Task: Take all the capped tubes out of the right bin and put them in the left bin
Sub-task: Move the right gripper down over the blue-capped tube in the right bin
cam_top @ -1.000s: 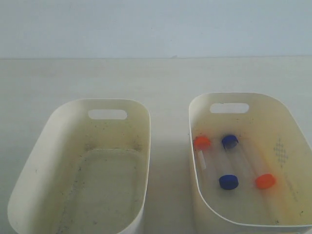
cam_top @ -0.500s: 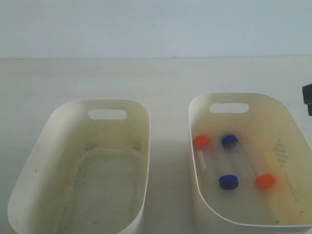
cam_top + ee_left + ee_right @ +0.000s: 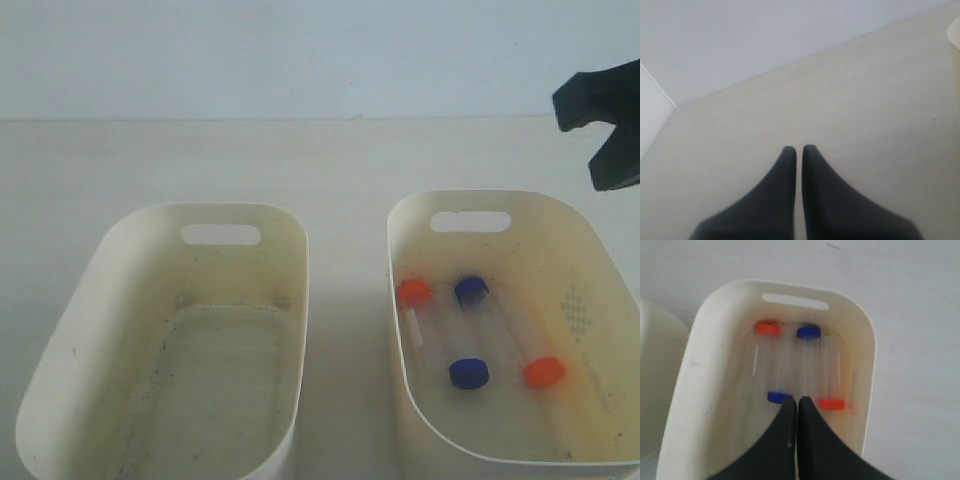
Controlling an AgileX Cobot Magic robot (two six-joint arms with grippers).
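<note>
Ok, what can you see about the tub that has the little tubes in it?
The right bin is a cream oval plastic-looking tub, upright on the pale table. A slot handle is cut in its far wall; a faint dotted diamond mark shows on one side wall. Four capped tubes lie inside, two blue-capped, two orange-red.

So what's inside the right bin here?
The right bin holds two blue-capped tubes and two orange-red-capped tubes, lying down. Its near wall covers the floor strip just behind it.

Capped tubes [image 3: 469, 373] (four) inside right bin [image 3: 550, 235].
</note>
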